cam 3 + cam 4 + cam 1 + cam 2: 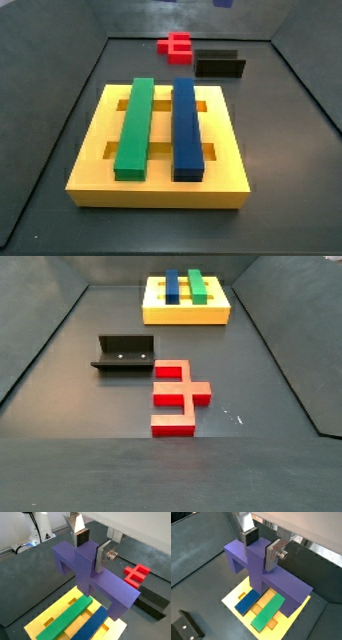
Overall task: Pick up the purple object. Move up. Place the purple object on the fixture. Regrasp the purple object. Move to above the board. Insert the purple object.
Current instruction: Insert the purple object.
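Observation:
In both wrist views my gripper [92,549] [262,548] is shut on the purple object [87,567] [254,562]. Its silver fingers [103,556] clamp the raised central stem, and the wide bar hangs below them. The piece hovers in the air above the board [59,609] [234,597], a yellow slab carrying a green bar [67,619] [268,612] and a blue bar [93,624] [246,601]. The side views show the board [96,140] [187,314] and the black fixture [221,65] [124,353]. The gripper appears in neither of them, and only the tips of the purple object show at the top edge of one.
A red block [137,574] [177,44] [174,396] lies on the dark floor beside the fixture [155,602]. Dark walls enclose the work area on the sides in both side views.

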Robot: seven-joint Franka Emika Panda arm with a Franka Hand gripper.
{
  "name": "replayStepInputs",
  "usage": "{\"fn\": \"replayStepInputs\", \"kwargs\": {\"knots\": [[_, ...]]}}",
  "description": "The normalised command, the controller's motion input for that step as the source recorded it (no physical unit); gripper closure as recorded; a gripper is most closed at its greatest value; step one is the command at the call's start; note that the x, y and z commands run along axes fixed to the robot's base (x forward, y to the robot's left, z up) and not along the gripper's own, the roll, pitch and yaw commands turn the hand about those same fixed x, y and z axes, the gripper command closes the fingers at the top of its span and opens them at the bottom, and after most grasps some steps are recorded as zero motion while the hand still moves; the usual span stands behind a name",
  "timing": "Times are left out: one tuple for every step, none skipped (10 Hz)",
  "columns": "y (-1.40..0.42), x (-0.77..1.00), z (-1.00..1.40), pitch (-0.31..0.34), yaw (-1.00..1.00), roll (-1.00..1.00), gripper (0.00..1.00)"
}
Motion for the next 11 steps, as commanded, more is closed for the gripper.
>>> {"fn": "replayStepInputs", "kwargs": {"knots": [[0.00, 0.00, -0.02, 0.000, 0.00, 0.01, 1.00], [0.00, 0.05, -0.35, 0.000, 0.00, 0.00, 1.00], [0.00, 0.46, -0.83, 0.000, -0.03, 0.00, 1.00], [-0.07, 0.32, -1.00, -0.073, 0.00, 0.00, 1.00], [-0.26, 0.30, -1.00, -0.140, 0.00, -0.01, 1.00], [-0.42, 0.22, -0.85, -0.206, 0.00, -0.03, 1.00], [-0.59, 0.03, -0.83, -0.194, 0.04, 0.06, 1.00], [-0.69, -0.02, -0.74, -0.153, 0.09, 0.25, 1.00], [-0.56, -0.17, -0.68, -0.196, 0.10, 0.26, 1.00], [-0.44, -0.25, -0.62, -0.259, 0.16, 0.21, 1.00], [-0.22, -0.21, -0.59, -0.259, 0.10, 0.04, 1.00]]}}
